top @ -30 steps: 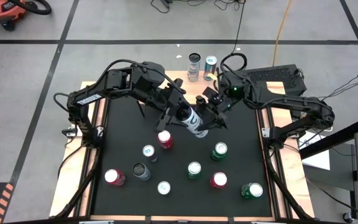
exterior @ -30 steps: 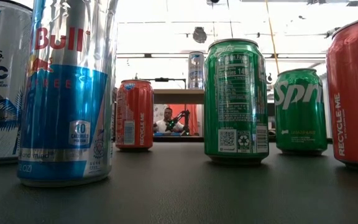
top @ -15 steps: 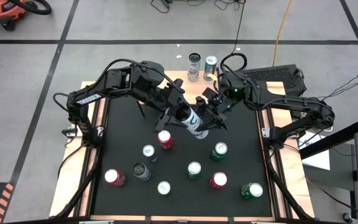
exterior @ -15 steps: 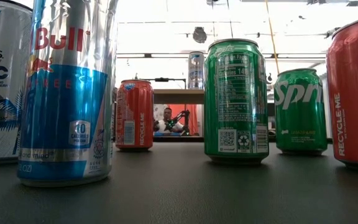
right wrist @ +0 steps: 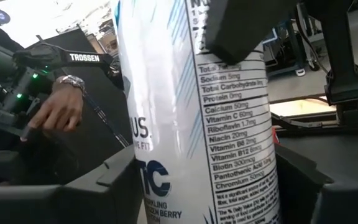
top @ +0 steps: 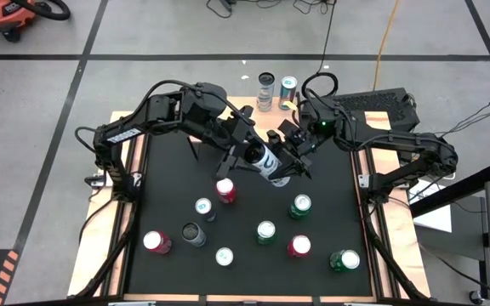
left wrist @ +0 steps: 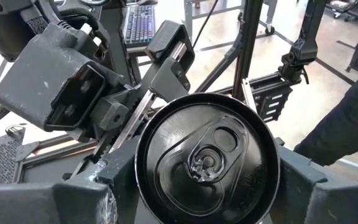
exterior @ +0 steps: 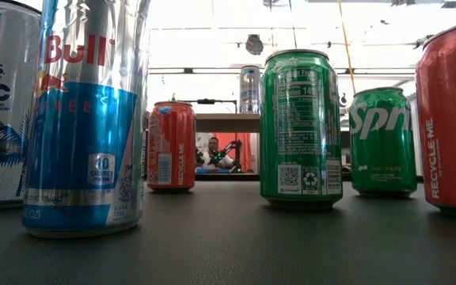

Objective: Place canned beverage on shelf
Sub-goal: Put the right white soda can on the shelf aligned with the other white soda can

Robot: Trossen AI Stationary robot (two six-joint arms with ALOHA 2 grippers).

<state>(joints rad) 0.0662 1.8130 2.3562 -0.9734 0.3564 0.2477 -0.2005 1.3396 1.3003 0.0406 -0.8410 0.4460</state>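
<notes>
A tall white can with a black lid (top: 265, 163) hangs tilted in the air over the far middle of the black table (top: 168, 178). Both grippers are shut on it. My left gripper (top: 243, 153) comes from the far left and meets its lid end. My right gripper (top: 284, 161) comes from the far right and meets its lower body. The shelf (top: 247, 105), a light-wood board at the table's far edge, carries two upright cans (top: 266, 89) (top: 289, 87). The held can does not show in the low view. My left gripper pinches the can's wall just below the lid rim (left wrist: 143, 168) between its two fingers, which lie along the can; the lid (left wrist: 207, 158) faces back at the wrist. The can is lifted clear and tilted. My right gripper has the can's printed side wall (right wrist: 143, 180), toward the bottom end, between its two fingers (right wrist: 114, 186). They reach in about level from the far right and lie across the can.
Several cans stand upright on the near half of the table, among them a red one (top: 225, 189), a green one (top: 301, 205) and a dark one (top: 194, 234). A person's hand (right wrist: 61, 109) shows beyond the table, by other equipment.
My right gripper's fingers have drawn in onto the can's body. The can has shifted a little toward the far edge between the two grippers, staying tilted and clear of the table. Both arms have kept their places.
</notes>
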